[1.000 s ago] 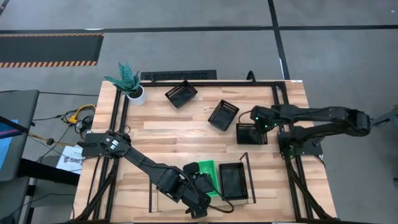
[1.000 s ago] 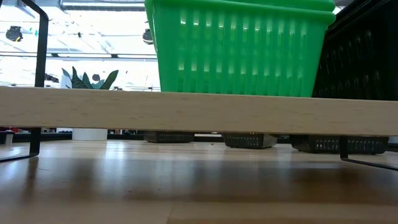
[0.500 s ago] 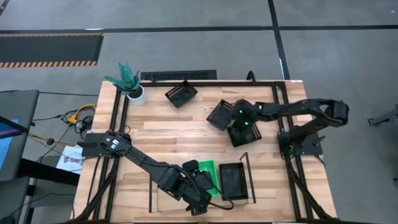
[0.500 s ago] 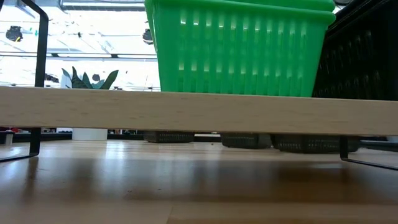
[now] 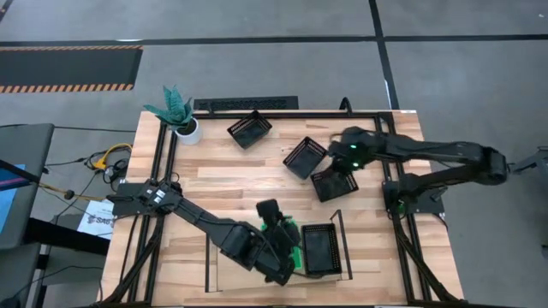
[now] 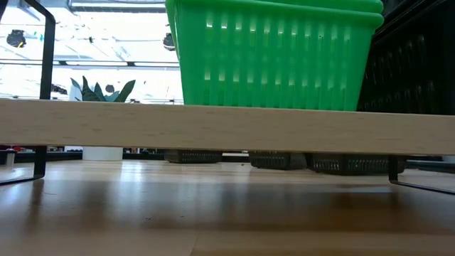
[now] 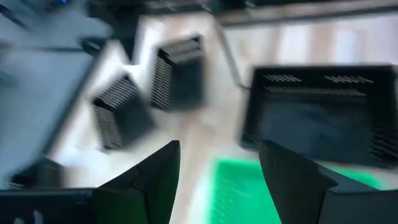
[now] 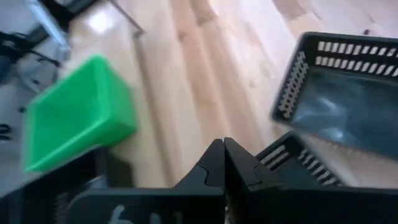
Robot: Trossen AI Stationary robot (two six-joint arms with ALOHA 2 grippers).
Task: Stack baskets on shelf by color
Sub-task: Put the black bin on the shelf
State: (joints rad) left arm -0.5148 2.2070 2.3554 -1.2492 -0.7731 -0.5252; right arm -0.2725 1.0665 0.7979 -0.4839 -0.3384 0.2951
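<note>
Black basket (image 5: 334, 184) dragged inward; underside only low view.

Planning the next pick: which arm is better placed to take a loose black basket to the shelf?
Left. The right gripper is lifting away, shut, from a loose black basket; the left gripper hangs open, empty, over the green baskets on the shelf.

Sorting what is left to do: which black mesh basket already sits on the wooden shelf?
The black mesh plastic basket beside the green basket stack, between the wire ends of the light wooden shelf; the other three black ones lie loose on the table.
</note>
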